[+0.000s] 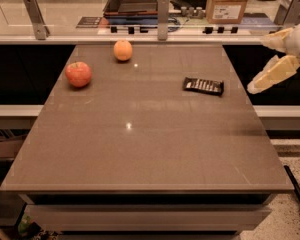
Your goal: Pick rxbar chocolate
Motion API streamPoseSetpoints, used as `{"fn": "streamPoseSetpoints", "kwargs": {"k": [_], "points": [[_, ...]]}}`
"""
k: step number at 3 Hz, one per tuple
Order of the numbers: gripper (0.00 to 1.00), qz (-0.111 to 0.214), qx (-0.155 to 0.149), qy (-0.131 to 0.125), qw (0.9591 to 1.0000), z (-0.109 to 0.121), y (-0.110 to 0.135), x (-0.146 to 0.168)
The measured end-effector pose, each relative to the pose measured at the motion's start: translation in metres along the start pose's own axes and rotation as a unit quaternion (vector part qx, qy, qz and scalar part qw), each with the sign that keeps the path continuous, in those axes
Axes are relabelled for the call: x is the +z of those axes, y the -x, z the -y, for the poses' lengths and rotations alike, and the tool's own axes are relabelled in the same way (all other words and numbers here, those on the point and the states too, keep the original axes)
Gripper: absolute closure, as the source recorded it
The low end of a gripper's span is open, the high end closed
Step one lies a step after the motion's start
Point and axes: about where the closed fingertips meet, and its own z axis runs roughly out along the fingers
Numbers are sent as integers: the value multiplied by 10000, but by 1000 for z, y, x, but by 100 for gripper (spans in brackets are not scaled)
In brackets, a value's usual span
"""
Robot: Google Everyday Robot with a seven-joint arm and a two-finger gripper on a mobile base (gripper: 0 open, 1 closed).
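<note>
Brown and flat, the table fills most of the frame, and behind it, along the top, runs a counter with a cardboard box on it. The rxbar chocolate lies flat on the table in the right half of the frame, toward the far side, with its long side nearly across the picture and nothing touching it. A red apple sits at the left and an orange at the far edge, both well apart from the bar.

At the right edge of the frame the gripper hangs in the air beyond the table's side, near the bar but not over it. Its two pale fingers stand apart and hold nothing.

The step in hand, as I judge it, is the approach. To do it well, the gripper should come over the middle of the bar and turn so that the fingers close across the short width, not the length. Because the bar is so thin, the fingertips must go down almost to the table top before closing. Otherwise, I think, they may slip over the wrapper or push the bar away.
</note>
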Motion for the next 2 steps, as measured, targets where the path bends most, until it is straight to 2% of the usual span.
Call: {"fn": "streamPoseSetpoints", "kwargs": {"k": [1,2], "points": [[0,188,154,86,9997,8,-19,18],[0,188,154,87,9997,8,-19,18]]}}
